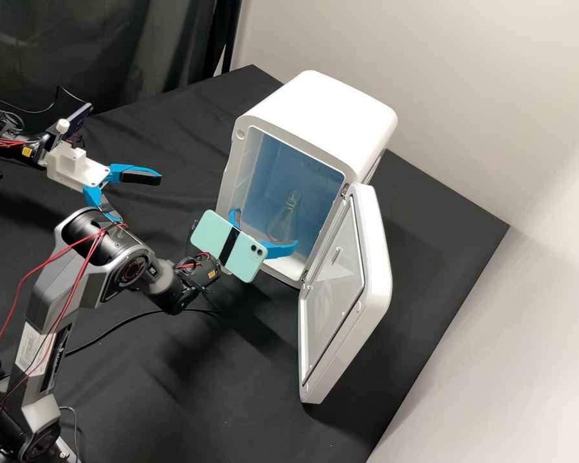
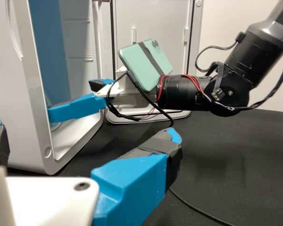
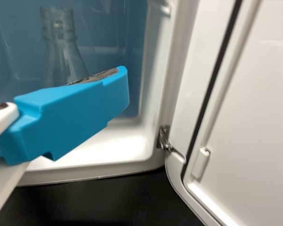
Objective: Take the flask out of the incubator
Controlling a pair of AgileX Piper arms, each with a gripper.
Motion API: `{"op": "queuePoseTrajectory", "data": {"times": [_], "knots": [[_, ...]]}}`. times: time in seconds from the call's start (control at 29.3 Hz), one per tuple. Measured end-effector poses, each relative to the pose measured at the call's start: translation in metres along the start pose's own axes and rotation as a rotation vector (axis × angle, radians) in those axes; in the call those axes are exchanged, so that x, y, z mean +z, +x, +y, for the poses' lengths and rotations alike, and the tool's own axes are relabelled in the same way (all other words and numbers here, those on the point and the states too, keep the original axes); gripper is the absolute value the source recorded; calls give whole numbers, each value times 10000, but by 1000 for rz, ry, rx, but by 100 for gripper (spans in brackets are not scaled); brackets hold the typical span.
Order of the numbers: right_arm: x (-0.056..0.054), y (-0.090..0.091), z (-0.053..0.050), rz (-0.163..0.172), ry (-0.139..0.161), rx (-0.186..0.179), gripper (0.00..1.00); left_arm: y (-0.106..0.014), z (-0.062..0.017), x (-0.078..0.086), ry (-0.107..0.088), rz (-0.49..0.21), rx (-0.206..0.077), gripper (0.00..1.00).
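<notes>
Around your work you have the white incubator standing on the black desk, with a dark curtain behind and a pale wall to the side. Its door hangs wide open on the hinge side, just beside your right arm's path and not across the opening. A mint-green phone strapped to that arm's wrist sits right in front of the opening in the high view and hides part of the chamber floor. Red wires run along the arm.

Your left tool hangs well apart from the incubator, released, its blue fingers spread over the desk.

The flask stands upright on the floor of the blue chamber, toward the back. Your right tool is at the lower edge of the opening, released, fingers spread wide. The flask lies just past the fingertips and nothing grips it. In the right wrist view one finger overlaps the flask's lower body; you cannot tell whether they touch.
</notes>
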Motion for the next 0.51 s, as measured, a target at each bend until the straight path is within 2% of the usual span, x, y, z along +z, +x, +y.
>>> {"op": "queuePoseTrajectory", "data": {"times": [0.1, 0.31, 0.41, 0.51], "knots": [[-65, 72, 1, 14, 6, 11, 100, 0, 0, 0, 0, 0, 0, 100], [-92, 180, -27, 10, -7, -6, 100, -1, 1, -5, 0, 2, 1, 100], [-118, 214, -40, -5, 4, -18, 100, -1, 1, -5, 0, 2, 1, 100], [-166, 258, -48, -1, 11, -18, 100, -1, 1, -5, 0, 2, 1, 100]]}}
